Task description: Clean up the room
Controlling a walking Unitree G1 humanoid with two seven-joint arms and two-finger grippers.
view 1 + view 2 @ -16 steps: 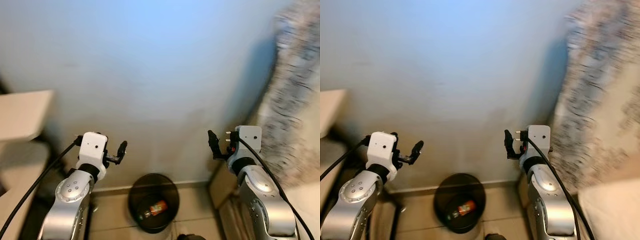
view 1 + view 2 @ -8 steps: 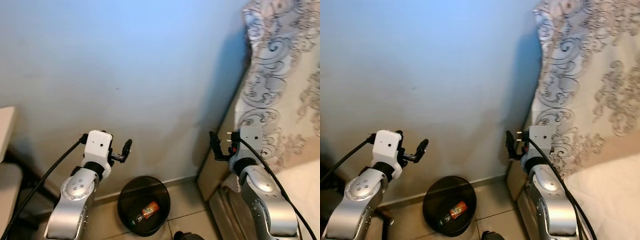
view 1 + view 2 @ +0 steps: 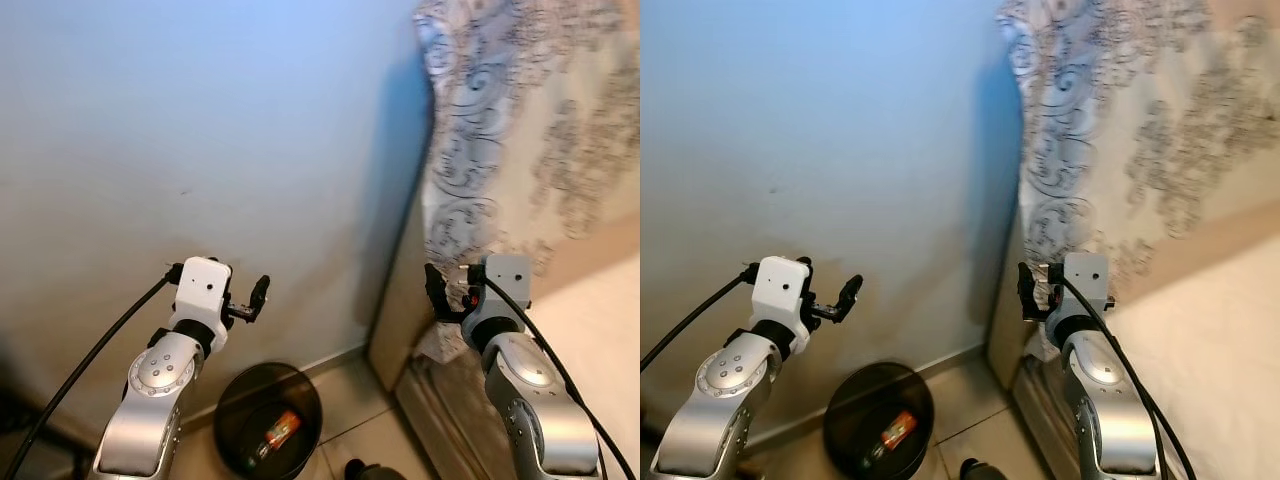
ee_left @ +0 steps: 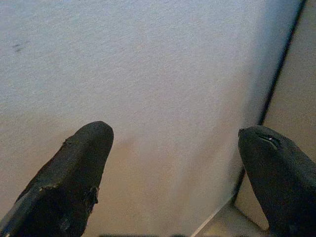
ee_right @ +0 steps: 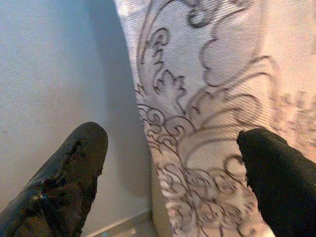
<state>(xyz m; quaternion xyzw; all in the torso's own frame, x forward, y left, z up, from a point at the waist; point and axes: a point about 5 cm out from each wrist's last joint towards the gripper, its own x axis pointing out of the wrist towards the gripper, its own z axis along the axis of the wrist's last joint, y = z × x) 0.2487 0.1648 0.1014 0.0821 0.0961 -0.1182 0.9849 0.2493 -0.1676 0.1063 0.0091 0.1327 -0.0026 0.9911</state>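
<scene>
Near the foot of a pale blue wall, left eye view: a round black waste bin stands on the tiled floor, close against the wall. Inside it lies a small orange-red wrapper, with other bits too small to tell. The left hand is raised in front of the wall, above the bin and a little to its left, nothing between its fingers. The right hand is raised at the right, in front of a cream cloth with grey scrollwork. A pale flat surface fills the near right corner; what it is cannot be told. A dark object shows at the near edge, cut off.

Right eye view: same scene. Bin at the wall's base, wrapper inside it. Left hand and right hand are both held up, well apart from each other and from the bin.

Left wrist view: the two black fingers stand wide apart, holding nothing. Beyond them the blue wall, and a dark vertical edge beside a beige panel.

Right wrist view: the fingers are likewise spread, empty. Between them hangs the patterned cloth, with wall on one side.
</scene>
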